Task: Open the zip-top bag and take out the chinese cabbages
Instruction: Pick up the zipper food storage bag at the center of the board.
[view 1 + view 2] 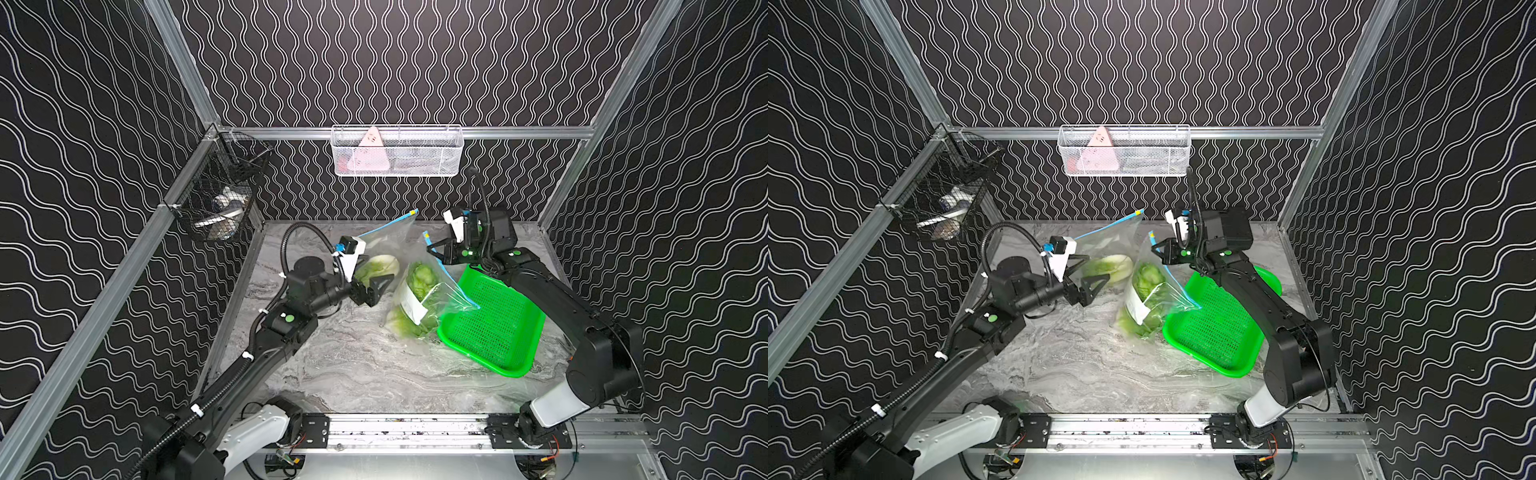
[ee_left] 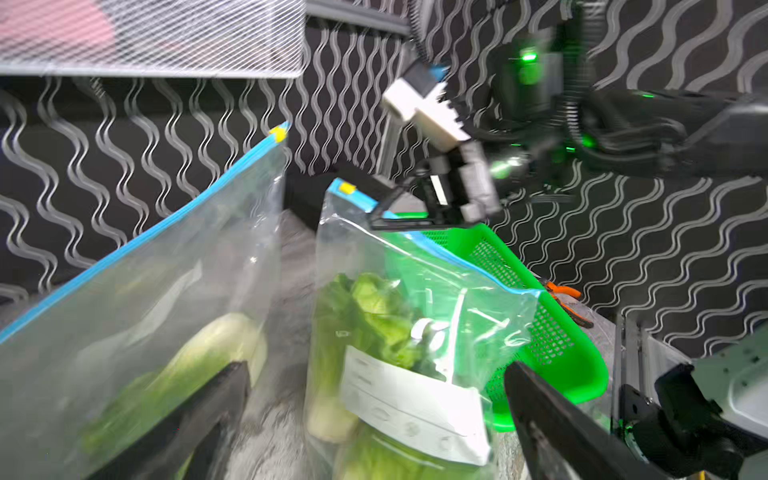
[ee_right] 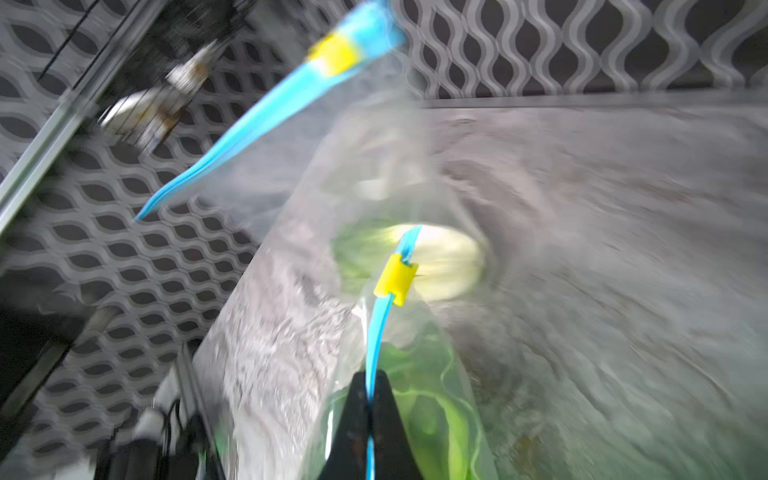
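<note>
Two clear bags with blue zip strips stand on the marbled surface [image 1: 353, 365], and the chinese cabbages [image 1: 422, 278] are split between them. The nearer zip-top bag [image 1: 432, 299] carries a white label [image 1: 411, 307] and holds leafy green heads stacked one above another. In the left wrist view a white stem base [image 2: 328, 411] shows low in this bag, beside the label. Its lower end rests on the surface and its side leans against the rim of a tilted green basket [image 1: 494, 328]. The right pincer [image 1: 434, 252] is closed tight on this bag's blue zip strip near the upper corner. In the right wrist view the strip runs straight out from between the pinched fingers [image 3: 353, 415] up to a yellow slider [image 3: 395, 278]. The farther zip-top bag [image 1: 390, 241] stands just behind and to the left, and its own strip rises to a yellow slider [image 3: 332, 52] at the top corner. One cabbage [image 1: 380, 266] lies inside it with its pale base turned toward the nearer bag. The left pincer [image 1: 380, 269] is spread wide and grips nothing. It is level with the two bags, and in the left wrist view one finger [image 2: 199, 415] overlaps the farther bag while the other sits out toward the basket. Both top views show the basket under the right arm. A white wire basket [image 1: 397, 151] hangs on the back wall.
</note>
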